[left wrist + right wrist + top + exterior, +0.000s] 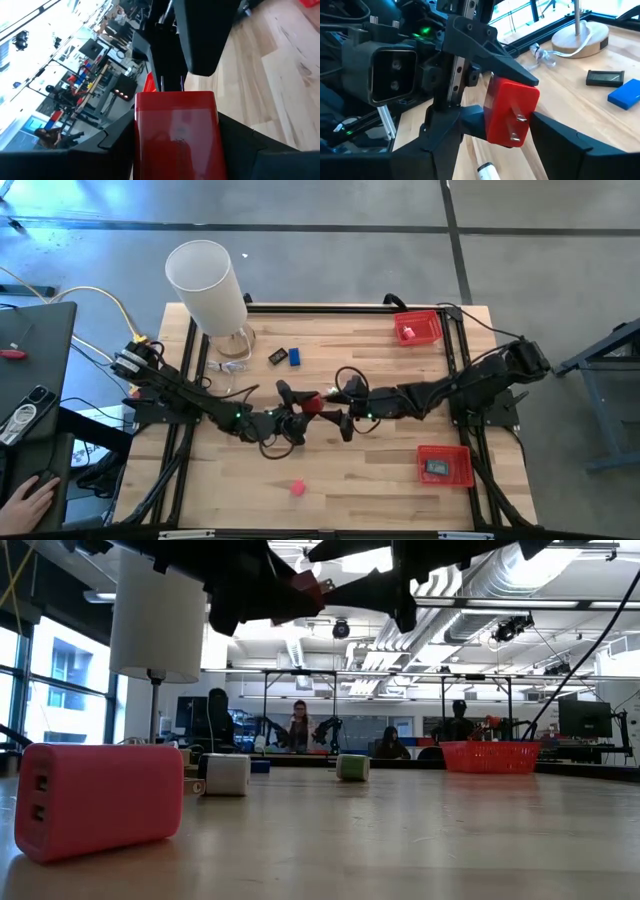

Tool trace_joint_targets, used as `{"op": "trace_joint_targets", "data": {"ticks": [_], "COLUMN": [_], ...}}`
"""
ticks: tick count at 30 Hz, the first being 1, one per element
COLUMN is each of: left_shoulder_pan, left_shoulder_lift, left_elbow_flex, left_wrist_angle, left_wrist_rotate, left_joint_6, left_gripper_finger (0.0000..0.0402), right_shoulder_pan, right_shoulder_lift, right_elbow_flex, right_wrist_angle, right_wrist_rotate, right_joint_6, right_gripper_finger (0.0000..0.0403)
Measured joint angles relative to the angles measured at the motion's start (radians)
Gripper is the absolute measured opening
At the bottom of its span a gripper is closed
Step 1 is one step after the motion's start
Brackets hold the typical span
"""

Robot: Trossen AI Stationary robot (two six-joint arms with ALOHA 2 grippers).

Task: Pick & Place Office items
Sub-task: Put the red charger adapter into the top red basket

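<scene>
From the low view, nearest is a pink charger block (98,798) lying on the counter (400,840), and farther back a white piece (227,774) and a green piece (352,767). Above the counter's middle, both arms meet around one red plug adapter (511,114). The left gripper (291,416) has its fingers (490,47) closed on the adapter from two sides. The right gripper (337,402) has its fingers (570,142) half wide around the same adapter, touching or almost touching it; I cannot tell which. This looks like a handover step. Next, I think one gripper must close firmly before the other lets go. Farthest on the right, two red trays (418,327) wait.
</scene>
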Motion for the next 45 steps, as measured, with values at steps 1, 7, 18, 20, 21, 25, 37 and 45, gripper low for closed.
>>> {"op": "trace_joint_targets", "data": {"ticks": [1, 7, 18, 20, 21, 25, 37, 45], "left_shoulder_pan": [0.001, 0.021, 0.059, 0.058, 0.058, 0.058, 0.022, 0.004], "left_shoulder_lift": [0.0, 0.0, 0.0, 0.0, 0.0, 0.0, 0.0, 0.0], "left_elbow_flex": [0.0, 0.0, -0.001, -0.001, -0.001, -0.001, 0.001, 0.005], "left_wrist_angle": [0.004, 0.016, 0.019, 0.02, 0.021, 0.021, 0.014, 0.018], "left_wrist_rotate": [0.003, 0.002, 0.009, 0.01, 0.009, -0.014, -0.014, -0.031], "left_joint_6": [0.0, 0.0, 0.029, 0.029, 0.029, 0.03, 0.018, 0.015], "left_gripper_finger": [0.0209, 0.021, 0.021, 0.021, 0.021, 0.021, 0.021, 0.021], "right_shoulder_pan": [-0.006, -0.032, -0.087, -0.09, -0.091, -0.097, -0.058, -0.028], "right_shoulder_lift": [0.0, -0.002, -0.002, -0.002, -0.002, -0.002, -0.002, -0.018], "right_elbow_flex": [0.0, 0.0, -0.002, -0.002, -0.002, -0.001, 0.002, 0.0], "right_wrist_angle": [0.003, 0.005, 0.007, 0.007, 0.007, 0.001, -0.02, -0.062], "right_wrist_rotate": [-0.005, -0.014, -0.054, -0.057, -0.058, -0.062, -0.06, -0.053], "right_joint_6": [-0.002, -0.01, -0.01, -0.013, -0.014, -0.011, -0.023, -0.038], "right_gripper_finger": [0.0224, 0.0224, 0.0224, 0.0224, 0.0224, 0.0224, 0.0224, 0.0224]}}
